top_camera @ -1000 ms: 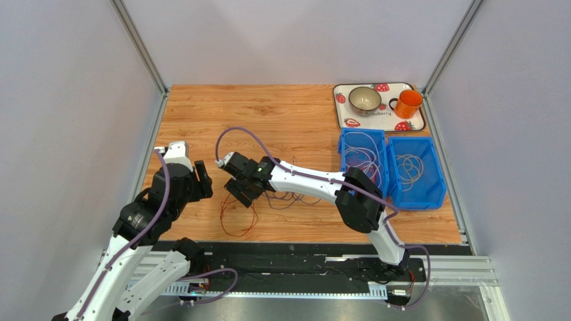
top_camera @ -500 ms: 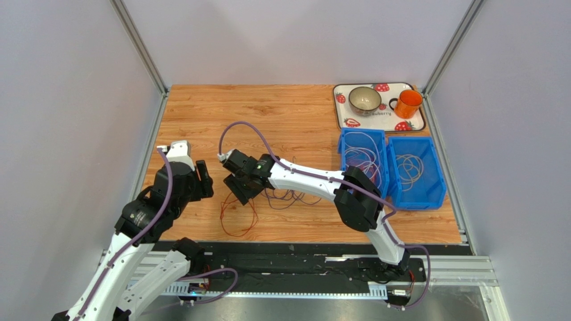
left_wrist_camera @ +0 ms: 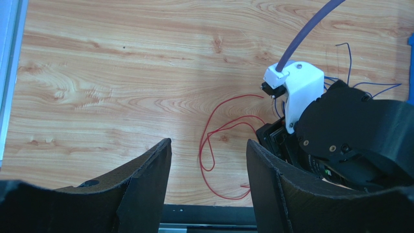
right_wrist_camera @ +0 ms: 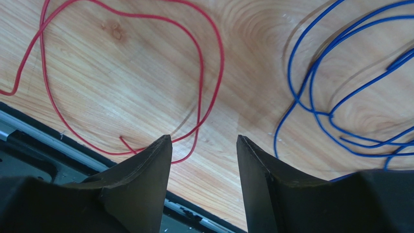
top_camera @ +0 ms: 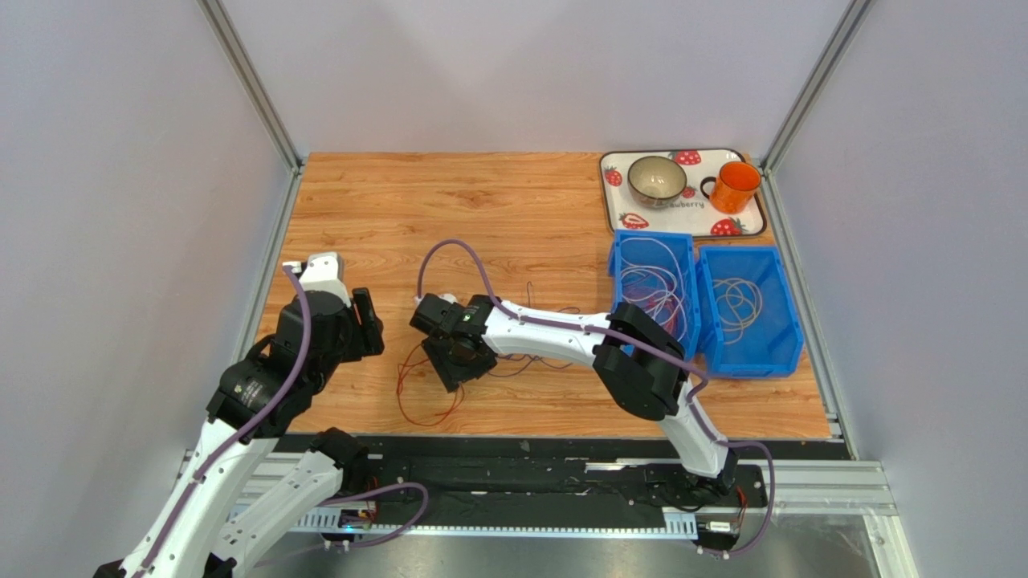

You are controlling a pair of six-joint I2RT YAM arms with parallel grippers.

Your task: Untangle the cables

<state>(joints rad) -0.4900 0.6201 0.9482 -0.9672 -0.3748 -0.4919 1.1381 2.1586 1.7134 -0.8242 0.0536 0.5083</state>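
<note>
A thin red cable (top_camera: pixel 431 407) lies in loose loops near the table's front edge. It also shows in the left wrist view (left_wrist_camera: pixel 210 141) and the right wrist view (right_wrist_camera: pixel 200 68). Dark blue-purple cables (top_camera: pixel 521 360) lie just right of it, and in the right wrist view (right_wrist_camera: pixel 311 92). My right gripper (top_camera: pixel 451 361) is open and empty, low over the table between the red loop and the blue loops (right_wrist_camera: pixel 203 141). My left gripper (top_camera: pixel 363 323) is open and empty, held above the table left of the red cable (left_wrist_camera: pixel 209 156).
Two blue bins (top_camera: pixel 656 251) (top_camera: pixel 782 316) at the right hold white and pale cables. A strawberry tray (top_camera: pixel 628 219) at the back right carries a bowl (top_camera: pixel 656 178) and an orange mug (top_camera: pixel 734 186). The black front rail (top_camera: pixel 543 448) runs close below the red loop.
My right gripper has moved toward the front edge, coming down over the red and blue cables. The left arm has barely moved.
</note>
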